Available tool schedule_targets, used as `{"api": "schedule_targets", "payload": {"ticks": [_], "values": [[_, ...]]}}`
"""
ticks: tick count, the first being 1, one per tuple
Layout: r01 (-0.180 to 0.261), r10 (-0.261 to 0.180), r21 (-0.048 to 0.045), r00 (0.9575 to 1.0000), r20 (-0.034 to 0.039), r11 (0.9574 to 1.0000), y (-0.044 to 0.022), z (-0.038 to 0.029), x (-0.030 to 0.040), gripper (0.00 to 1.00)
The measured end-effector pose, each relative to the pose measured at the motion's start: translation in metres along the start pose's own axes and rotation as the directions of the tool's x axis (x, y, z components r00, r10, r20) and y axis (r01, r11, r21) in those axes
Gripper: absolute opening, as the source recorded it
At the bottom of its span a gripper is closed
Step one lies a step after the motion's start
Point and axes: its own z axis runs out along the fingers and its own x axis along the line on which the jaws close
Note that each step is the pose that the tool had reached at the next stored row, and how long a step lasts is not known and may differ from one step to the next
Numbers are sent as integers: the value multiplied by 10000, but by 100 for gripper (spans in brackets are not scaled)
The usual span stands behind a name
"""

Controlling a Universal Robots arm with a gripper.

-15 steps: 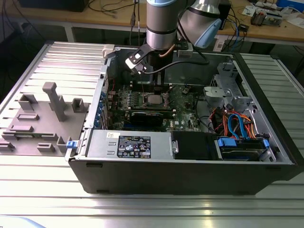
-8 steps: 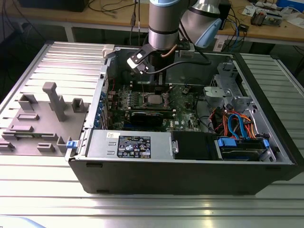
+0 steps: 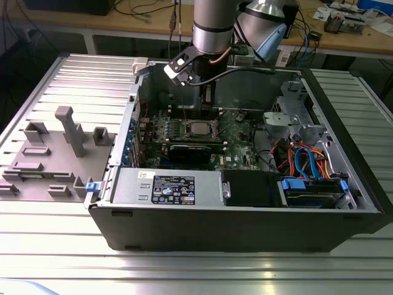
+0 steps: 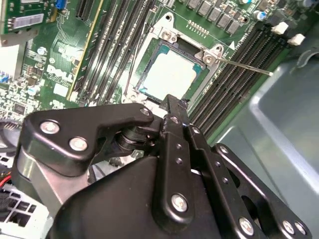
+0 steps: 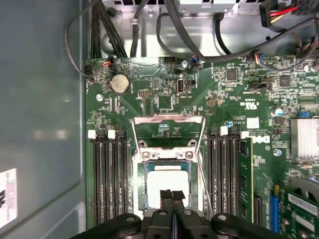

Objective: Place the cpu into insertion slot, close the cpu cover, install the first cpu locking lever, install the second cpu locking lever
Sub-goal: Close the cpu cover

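Down in the socket [image 5: 141,198] sits the chip [image 5: 168,180], seated flat, with the cover frame [image 5: 168,121] apparently tipped back beyond it. Our gripper [image 5: 172,195] hovers just over one edge, fingers [image 5: 166,195] pinched together, carrying nothing. We judge a careless drop could scrape the chip or snag the thin lever [image 4: 244,65]. Memory slots [image 5: 109,184] crowd both sides; the case wall [image 5: 40,99] stands near.

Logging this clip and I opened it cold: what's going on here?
A single robot arm reaches into an open computer case. Its gripper, fingers shut with nothing visible between them, hangs right over the cpu, which already lies in the insertion slot on the green motherboard. The cpu cover looks swung up, not yet closed over the chip.
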Motion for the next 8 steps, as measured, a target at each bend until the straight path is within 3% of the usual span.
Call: {"api": "schedule_targets", "payload": {"ticks": [4, 8], "values": [[0, 0, 11, 10000, 0, 10000, 2, -84, 1, 11], [244, -244, 20, 9997, -7, 9997, 3, -95, 1, 11]]}}
